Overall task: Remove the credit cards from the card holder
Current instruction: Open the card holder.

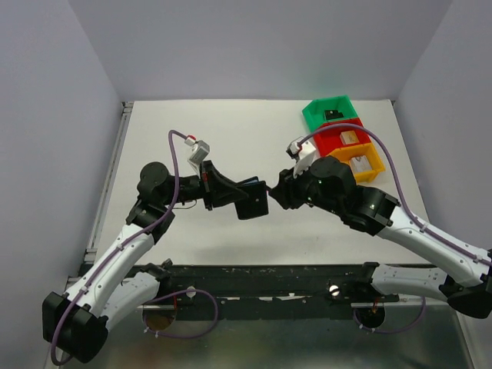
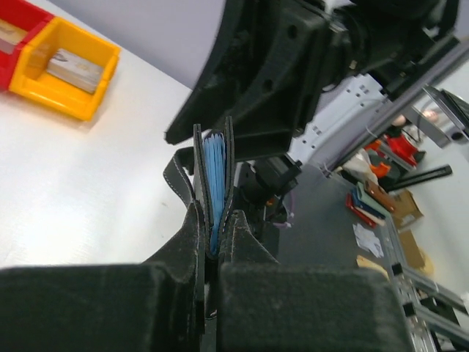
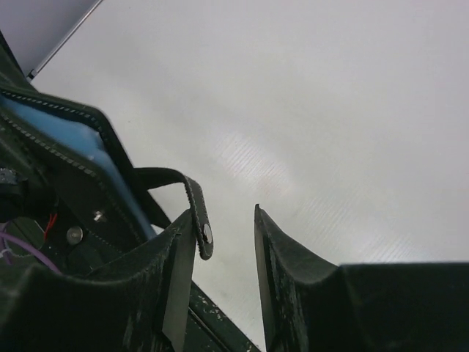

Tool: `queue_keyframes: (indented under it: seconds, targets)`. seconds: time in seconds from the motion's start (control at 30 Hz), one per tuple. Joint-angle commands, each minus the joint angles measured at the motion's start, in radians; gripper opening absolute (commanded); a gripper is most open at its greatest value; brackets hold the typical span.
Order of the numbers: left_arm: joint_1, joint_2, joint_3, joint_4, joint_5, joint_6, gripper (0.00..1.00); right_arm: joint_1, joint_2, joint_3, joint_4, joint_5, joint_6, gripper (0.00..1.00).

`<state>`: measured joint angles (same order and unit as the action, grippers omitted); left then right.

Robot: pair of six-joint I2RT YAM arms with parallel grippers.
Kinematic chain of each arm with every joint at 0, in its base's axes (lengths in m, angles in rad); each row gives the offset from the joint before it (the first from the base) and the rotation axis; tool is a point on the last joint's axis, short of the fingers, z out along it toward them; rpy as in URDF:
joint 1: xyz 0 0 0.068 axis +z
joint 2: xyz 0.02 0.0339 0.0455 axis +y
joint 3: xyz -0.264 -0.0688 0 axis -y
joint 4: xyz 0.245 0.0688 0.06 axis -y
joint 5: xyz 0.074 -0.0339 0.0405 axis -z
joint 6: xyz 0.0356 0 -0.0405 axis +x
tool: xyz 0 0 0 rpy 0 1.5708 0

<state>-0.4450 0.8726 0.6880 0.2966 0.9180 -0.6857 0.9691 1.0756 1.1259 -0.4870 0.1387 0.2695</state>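
The card holder (image 1: pixel 250 204) hangs over the middle of the table (image 1: pixel 231 138), between the two arms and nearer their side than the far wall. The left gripper (image 1: pixel 231 194) is clamped on it: in the left wrist view the black wallet (image 2: pixel 199 172) stands edge-on, its lower part pinched tight between the two fingers (image 2: pixel 249 246), and its free end points away from the wrist. Its two covers are slightly parted, and the blue inner pockets (image 2: pixel 214 180) show in the slot between them; the cards themselves cannot be made out. A little strap tab (image 3: pixel 196 209) curls off the holder's outer cover towards the right gripper (image 1: pixel 274 191), which faces the left one from the other side and almost meets the wallet's free end. In the right wrist view that gripper's jaws stand partly apart with bare table showing through the gap. The tab, with its round snap (image 3: pixel 207 233), lies against the inner face of the finger (image 3: pixel 172 279) nearest the holder, while the other finger is clear of it, so nothing is pinched there. Well beyond, at the far right of the table, a green bin (image 1: pixel 315 115), a red bin (image 1: pixel 329 146) and an orange bin (image 1: pixel 373 165) sit in a row touching one another.
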Motion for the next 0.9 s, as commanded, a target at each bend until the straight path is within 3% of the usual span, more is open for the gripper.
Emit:
queue_keyframes:
  seconds: [0.0,0.3,0.73,0.87]
  targets:
    - [0.008,0.016,-0.008,0.186,0.189,-0.056,0.00,-0.029,-0.025,-0.020,0.022,-0.053,0.007,0.45]
    - [0.008,0.074,-0.067,0.556,0.292,-0.267,0.00,-0.047,-0.078,-0.048,0.119,-0.237,0.034,0.52]
    - [0.035,0.270,-0.071,1.261,0.355,-0.762,0.00,-0.118,-0.180,-0.061,0.074,-0.269,0.028,0.56]
    - [0.037,0.299,-0.053,1.297,0.360,-0.804,0.00,-0.118,-0.213,-0.049,0.096,-0.336,0.036,0.61]
